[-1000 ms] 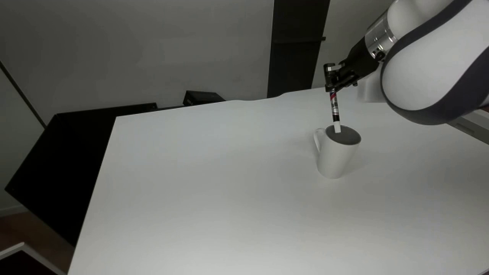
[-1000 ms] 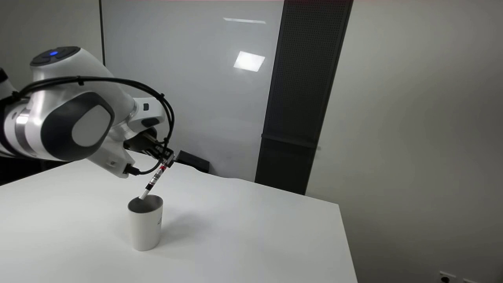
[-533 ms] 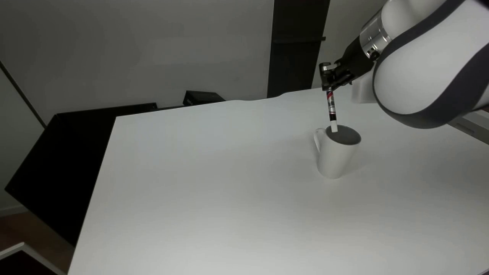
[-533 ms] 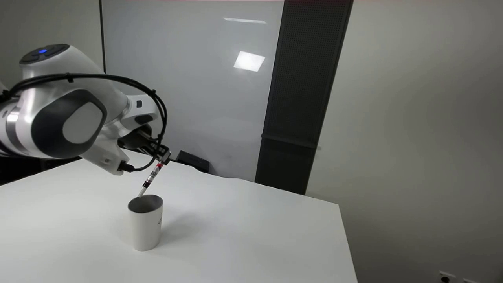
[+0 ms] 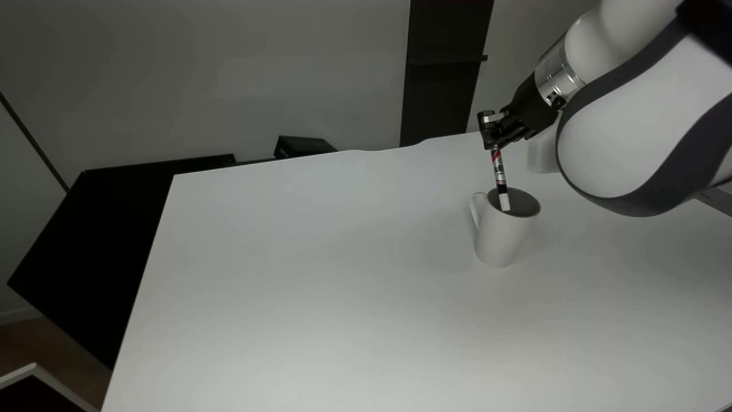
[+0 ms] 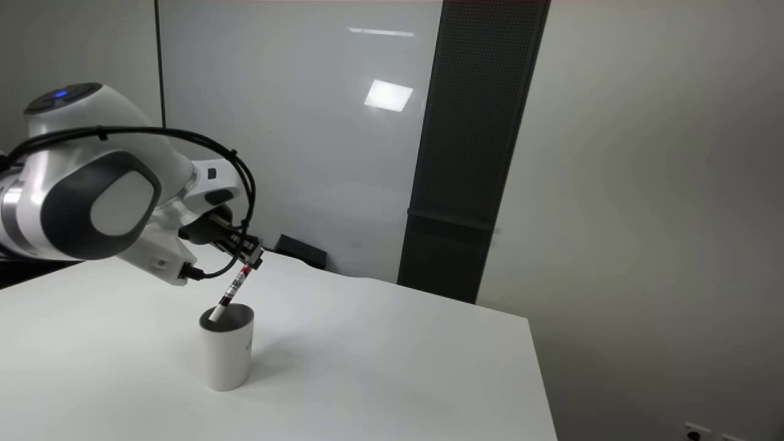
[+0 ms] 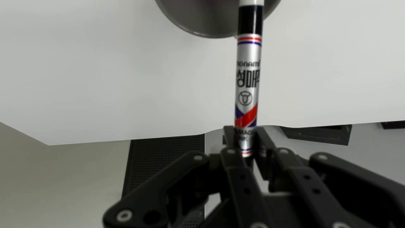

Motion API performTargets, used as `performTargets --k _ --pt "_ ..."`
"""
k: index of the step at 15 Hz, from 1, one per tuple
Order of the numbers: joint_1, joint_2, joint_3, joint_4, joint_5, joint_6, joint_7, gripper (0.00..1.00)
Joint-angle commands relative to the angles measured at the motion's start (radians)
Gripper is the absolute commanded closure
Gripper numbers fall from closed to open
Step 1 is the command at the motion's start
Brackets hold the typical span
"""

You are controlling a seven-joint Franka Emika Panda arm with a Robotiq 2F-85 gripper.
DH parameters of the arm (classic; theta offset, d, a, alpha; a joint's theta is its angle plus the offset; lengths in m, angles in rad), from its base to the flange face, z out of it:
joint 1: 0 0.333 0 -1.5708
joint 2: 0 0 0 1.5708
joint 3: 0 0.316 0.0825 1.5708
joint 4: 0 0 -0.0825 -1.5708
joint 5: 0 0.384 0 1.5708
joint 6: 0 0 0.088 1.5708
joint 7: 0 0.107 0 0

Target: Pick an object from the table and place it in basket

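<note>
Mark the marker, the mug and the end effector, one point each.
Marker [image 7: 248, 77], wrist view: printed part of its barrel.
Mug [image 6: 226, 356], in an exterior view: outer wall, below the rim.
End effector [image 7: 246, 138], wrist view: midway between its fingertips.

We hold slim red-white-black marker [image 5: 499, 173] | in our black jointed gripper [image 5: 493, 144] | white end at mouth of cylindrical white mug [image 5: 503, 239]

Glossy marker [image 7: 248, 74], smooth ceramic mug [image 6: 226, 358]

The Monami marker [image 7: 248, 82] slants from the gripper [image 7: 247, 139] into the mouth of the mug [image 5: 503, 239], upright on the table [image 5: 314, 257].
</note>
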Motion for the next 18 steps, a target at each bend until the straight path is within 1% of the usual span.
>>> performTargets --k 1,12,13,14,15,16,17,18 --pt "0.002 0.018 -0.006 -0.008 0.005 0.008 0.017 0.93" --pt "-0.003 0.066 0.003 -0.022 0.009 0.008 0.030 0.93" --pt "-0.039 0.060 0.059 -0.016 0.109 0.008 -0.072 0.93" --pt "-0.006 0.075 0.011 -0.021 0.040 0.007 0.016 0.47" --pt "-0.014 0.077 0.021 -0.020 0.055 0.007 0.003 0.46" --pt "-0.054 0.066 0.075 -0.015 0.139 0.008 -0.087 0.41" --pt "-0.063 0.063 0.083 -0.015 0.152 0.008 -0.094 0.35" --pt "-0.047 0.066 0.055 -0.022 0.099 0.007 -0.037 0.30"
